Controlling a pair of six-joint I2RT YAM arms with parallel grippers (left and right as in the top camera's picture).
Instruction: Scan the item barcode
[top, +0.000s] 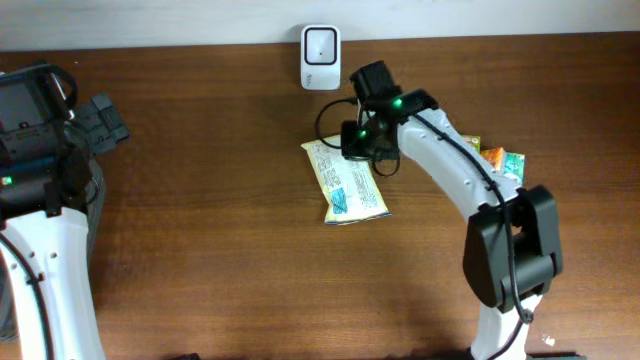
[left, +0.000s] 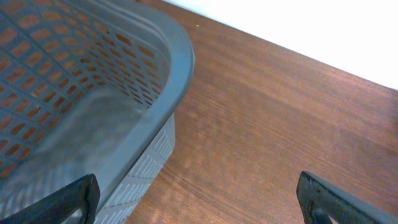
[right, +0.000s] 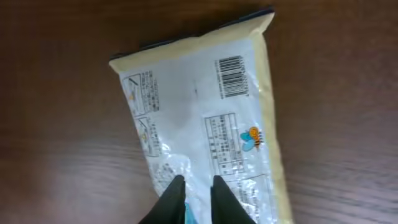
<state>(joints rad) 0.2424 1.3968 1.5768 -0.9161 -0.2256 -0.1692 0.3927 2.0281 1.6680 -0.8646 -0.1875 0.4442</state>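
The snack packet (top: 345, 182) lay flat on the brown table (top: 200, 200), just right of the middle of the overhead view, a little below the white scanner (top: 320, 58) that stood at the top edge. We judged that this nearness was why the right arm worked there: the packet had only a short way to go to the scanner's face. The right gripper (right: 198, 186) was at the packet's upper end in the overhead view. In the right wrist view its black fingers (right: 176, 194) were drawn almost together over crinkled film at the bottom of the frame. We could not tell whether they pinched the film or merely touched it. The packet was pale, with yellow borders. Its printed back faced up, showing panels of small text, a small bee emblem (right: 250, 138) and the barcode (right: 231, 76) near the upper right of that frame. With the barcode turned to the ceiling, we thought the packet would need lifting and tilting toward the scanner. The left gripper (left: 199, 198) was released, its fingers spread wide and holding nothing, beside a grey slotted basket (left: 177, 68) at the left of its own view, seemingly parked clear of the work. More colourful packets (top: 500, 162) lay behind the right arm, at the right of the overhead view.
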